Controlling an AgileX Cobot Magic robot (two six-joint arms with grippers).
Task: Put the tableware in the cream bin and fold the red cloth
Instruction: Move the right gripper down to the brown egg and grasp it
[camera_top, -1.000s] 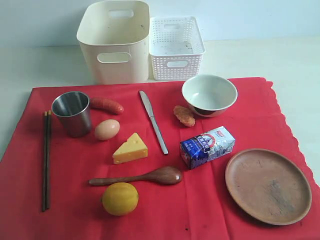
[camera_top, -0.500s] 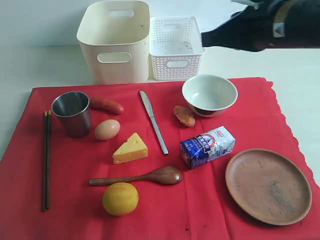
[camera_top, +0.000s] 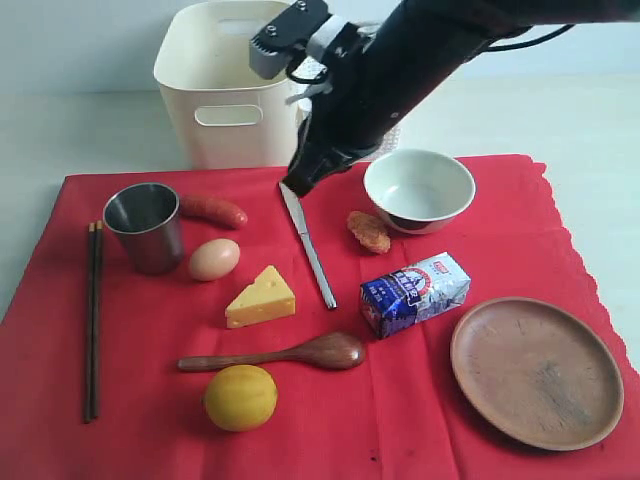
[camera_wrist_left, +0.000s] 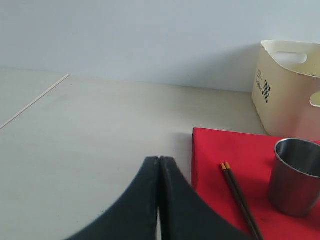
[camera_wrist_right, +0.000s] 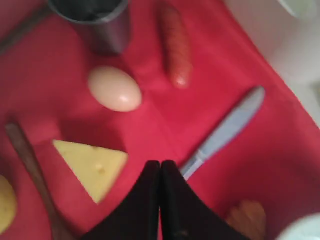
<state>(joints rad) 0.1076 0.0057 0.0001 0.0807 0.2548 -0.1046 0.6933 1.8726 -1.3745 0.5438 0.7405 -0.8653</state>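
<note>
Right gripper (camera_top: 298, 183): jaws together, empty, above red cloth's (camera_top: 150, 325) far edge. Left gripper (camera_wrist_left: 159, 161): jaws together, empty, beside red cloth.

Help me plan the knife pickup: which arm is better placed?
Right. The right gripper, shut, hovers over one end of the silver table knife, while the left gripper sits off the red cloth, near the dark wooden chopsticks.
</note>
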